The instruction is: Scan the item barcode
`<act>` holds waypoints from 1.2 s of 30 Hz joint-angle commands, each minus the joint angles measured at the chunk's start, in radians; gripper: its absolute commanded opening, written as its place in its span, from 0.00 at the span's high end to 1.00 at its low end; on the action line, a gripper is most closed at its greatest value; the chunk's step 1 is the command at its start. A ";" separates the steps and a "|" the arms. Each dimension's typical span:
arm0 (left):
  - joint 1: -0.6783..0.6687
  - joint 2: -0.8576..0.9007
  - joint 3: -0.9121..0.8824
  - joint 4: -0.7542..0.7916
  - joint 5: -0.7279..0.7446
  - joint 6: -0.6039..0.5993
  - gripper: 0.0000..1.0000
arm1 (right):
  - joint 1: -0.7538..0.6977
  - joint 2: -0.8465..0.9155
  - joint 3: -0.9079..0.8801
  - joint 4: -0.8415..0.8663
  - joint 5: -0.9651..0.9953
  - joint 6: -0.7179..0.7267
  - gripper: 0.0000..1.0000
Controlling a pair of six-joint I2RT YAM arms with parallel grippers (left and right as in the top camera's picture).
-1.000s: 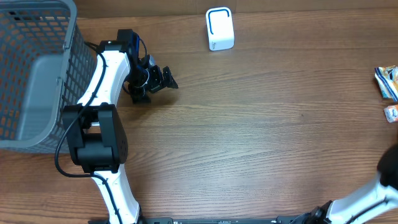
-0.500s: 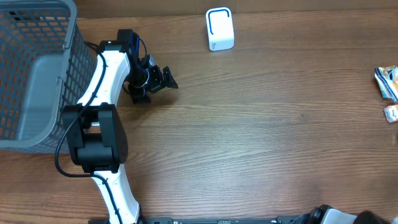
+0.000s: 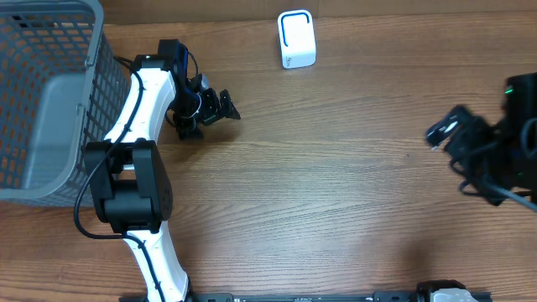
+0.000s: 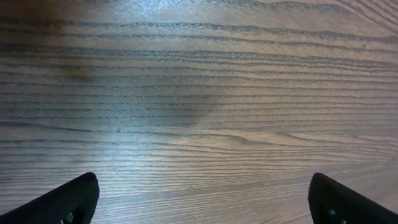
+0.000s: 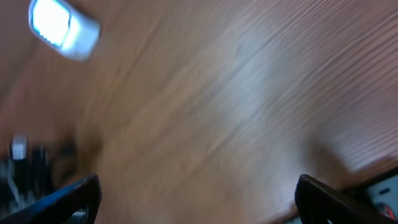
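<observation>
Swung in within 1 second, the right arm (image 3: 513, 138) covers the right edge of the bench (image 3: 336, 222), hiding the item packets lying there. Both the left gripper (image 4: 202, 198) and the right gripper (image 5: 198, 200) gape empty; the scanner (image 3: 296, 39) waits at the far edge. Nothing grasped, nothing scanned.

- The barcode scanner (image 3: 296, 39) is a small white box with rounded corners; a blue rounded outline frames the pale panel on its upper face
- It sits flat on the wooden desk (image 3: 336, 184), close to the far edge and about midway along it, turned slightly askew
- In the right wrist view it shows only as a blurred pale block at the upper left
</observation>
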 commanded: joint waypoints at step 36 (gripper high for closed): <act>0.000 -0.008 0.013 0.003 -0.003 0.018 0.00 | 0.112 -0.062 -0.024 0.002 -0.048 -0.126 0.00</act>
